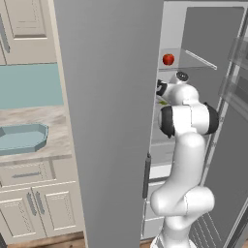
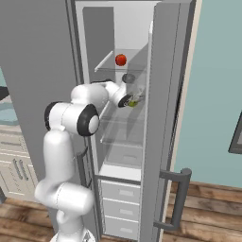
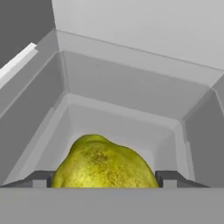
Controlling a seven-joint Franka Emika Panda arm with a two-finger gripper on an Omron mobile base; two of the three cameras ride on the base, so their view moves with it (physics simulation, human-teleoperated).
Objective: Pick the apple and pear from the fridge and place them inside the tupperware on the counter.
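The yellow-green pear [image 3: 105, 164] lies on a glass shelf inside the fridge [image 2: 127, 28]. It sits between the tips of my gripper [image 3: 105, 180], and the dark fingertips [image 3: 41, 179] meet its left and right sides. From the right base view, my gripper [image 2: 132, 100] reaches into the fridge at the pear [image 2: 135, 102]. The red apple [image 2: 121, 59] rests one shelf higher, also seen as the apple [image 1: 168, 59] above my arm. The light blue tupperware [image 1: 24, 138] stands on the beige counter [image 1: 34, 118] at the left.
A closed grey fridge door [image 1: 111, 121] stands between the counter and the fridge interior. The other door [image 2: 165, 94] with its handle [image 2: 177, 198] hangs open to the right. White drawers [image 2: 120, 194] fill the fridge bottom. Cream cabinets [image 1: 38, 203] sit under the counter.
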